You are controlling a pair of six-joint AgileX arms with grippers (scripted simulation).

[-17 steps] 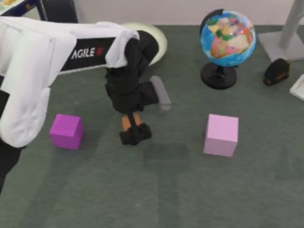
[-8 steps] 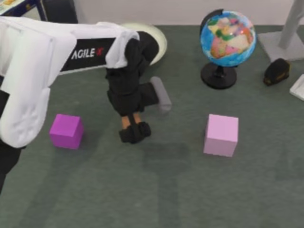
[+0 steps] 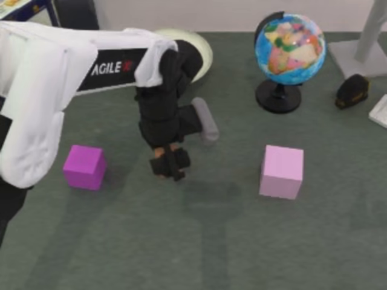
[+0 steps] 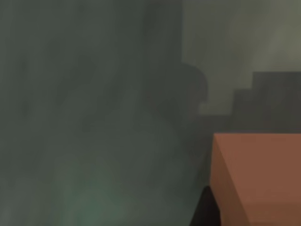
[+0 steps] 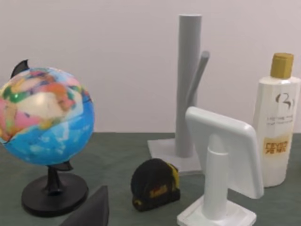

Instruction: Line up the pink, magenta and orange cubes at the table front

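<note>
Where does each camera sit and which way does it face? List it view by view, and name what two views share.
Top view: above the table, looking down on the magenta cube, pink cube and the left arm's gripper.
Left wrist view: on the left wrist, close to the tabletop; the orange cube fills one corner beside a dark finger.
Right wrist view: looks toward the back wall; a dark gripper fingertip shows at the bottom left.
Shared: globe, tape measure.

Across my worktop [image 3: 199, 241] stand a globe [image 3: 289, 48], a tape measure [image 3: 352, 91] (black), and a lotion bottle [image 5: 277, 122].
</note>
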